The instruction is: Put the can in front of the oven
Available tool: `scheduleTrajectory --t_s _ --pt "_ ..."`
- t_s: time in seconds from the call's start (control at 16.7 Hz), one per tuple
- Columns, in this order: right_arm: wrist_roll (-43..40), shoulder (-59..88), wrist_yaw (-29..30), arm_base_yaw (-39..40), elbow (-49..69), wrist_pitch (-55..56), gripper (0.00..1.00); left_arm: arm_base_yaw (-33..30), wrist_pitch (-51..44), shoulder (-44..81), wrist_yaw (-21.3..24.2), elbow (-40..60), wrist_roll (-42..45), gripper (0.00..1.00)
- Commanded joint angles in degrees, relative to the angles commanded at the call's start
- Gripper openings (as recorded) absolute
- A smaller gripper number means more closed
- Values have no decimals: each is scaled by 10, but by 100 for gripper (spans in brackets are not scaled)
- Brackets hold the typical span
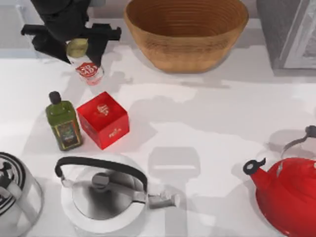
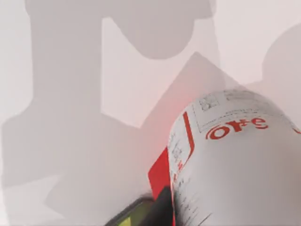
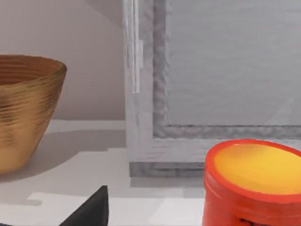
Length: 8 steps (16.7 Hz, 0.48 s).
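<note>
A wide woven basket (image 1: 186,30) is sitting at the back of the white tabletop (image 1: 207,123), and a dark grey appliance with a white-framed door (image 1: 291,32) is standing to its right in the far corner. Toward the left, a green oil bottle (image 1: 63,122) is standing just beside a red box (image 1: 103,119). Along the near edge, a white kettle with a black handle (image 1: 103,195) is resting left of centre, a red kettle (image 1: 289,192) is sitting at the right, and a striped metal pot (image 1: 15,195) is showing at the left corner.
</note>
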Motion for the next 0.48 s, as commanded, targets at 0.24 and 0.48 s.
scheduleTrajectory --t_s 0.24,0.48 --pt "0 0 0 0 0 0 100 118 -1 -3 -34 -61 15 0" --pt "0 0 0 0 0 0 100 147 -6 0 -63 -99 29 0"
